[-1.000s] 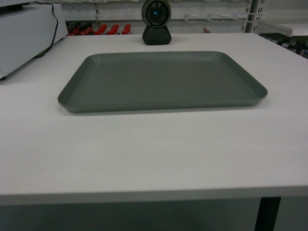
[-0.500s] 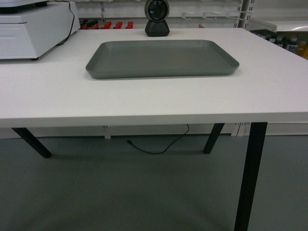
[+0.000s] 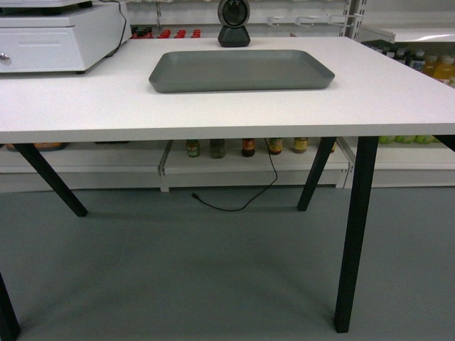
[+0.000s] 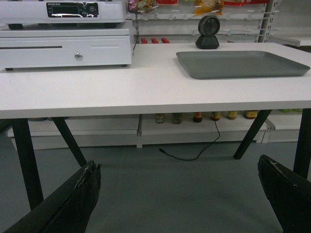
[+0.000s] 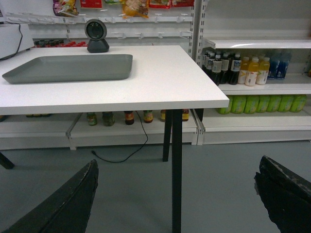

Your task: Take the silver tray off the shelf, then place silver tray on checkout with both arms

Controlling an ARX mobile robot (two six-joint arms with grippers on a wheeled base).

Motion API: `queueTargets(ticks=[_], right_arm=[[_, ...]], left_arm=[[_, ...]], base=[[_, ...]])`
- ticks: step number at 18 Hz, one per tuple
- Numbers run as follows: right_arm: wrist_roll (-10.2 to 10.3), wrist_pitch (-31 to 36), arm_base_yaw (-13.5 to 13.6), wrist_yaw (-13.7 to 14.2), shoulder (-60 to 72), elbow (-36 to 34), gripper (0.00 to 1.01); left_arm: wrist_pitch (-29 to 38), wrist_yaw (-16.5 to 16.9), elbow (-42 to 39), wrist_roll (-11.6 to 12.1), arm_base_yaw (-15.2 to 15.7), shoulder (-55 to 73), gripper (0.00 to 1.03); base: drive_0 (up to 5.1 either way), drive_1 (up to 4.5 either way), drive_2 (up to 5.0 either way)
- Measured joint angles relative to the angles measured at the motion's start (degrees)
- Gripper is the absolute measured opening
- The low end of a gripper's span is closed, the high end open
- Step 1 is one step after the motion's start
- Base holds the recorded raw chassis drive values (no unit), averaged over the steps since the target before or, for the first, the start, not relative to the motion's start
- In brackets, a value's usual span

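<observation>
The silver tray [image 3: 242, 69] lies flat on the white checkout [image 3: 213, 114], toward its far side, with nothing touching it. It also appears in the left wrist view as the tray [image 4: 240, 64] and in the right wrist view as the tray [image 5: 70, 68]. My left gripper [image 4: 178, 165] hangs open and empty over the grey floor, below and short of the checkout [image 4: 121, 92]. My right gripper [image 5: 178, 164] is open and empty too, low in front of the checkout [image 5: 160, 87]. Neither gripper shows in the head view. A white shelf [image 5: 262, 43] stands to the right.
A white cash drawer with a register [image 4: 65, 48] sits on the table's left. A black scanner [image 3: 233, 21] stands behind the tray. A black table leg [image 5: 176, 165] rises just ahead of the right gripper. Bottles [image 5: 252, 70] fill the right shelves; a cable [image 3: 234, 206] lies on the floor.
The head view has backed away from the table: the tray looks smaller and farther, and the table legs, floor and lower shelves have come into view.
</observation>
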Motion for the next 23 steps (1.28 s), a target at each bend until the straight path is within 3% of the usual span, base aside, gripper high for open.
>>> queueTargets(ticks=[18,23], right_arm=[[0.00,0.00,0.00,-0.07,0.00,0.02,0.98],[-0.09,0.04,0.00,-0.13,0.00,0.00,0.98]], left_arm=[[0.02,0.07,0.00,0.04,0.00,0.00,0.98],[0.00,-0.04,0.00,0.02,0.00,0.00,0.98]], base=[[0.1,-4.16,4.3],[0.0,0.00,0.0]])
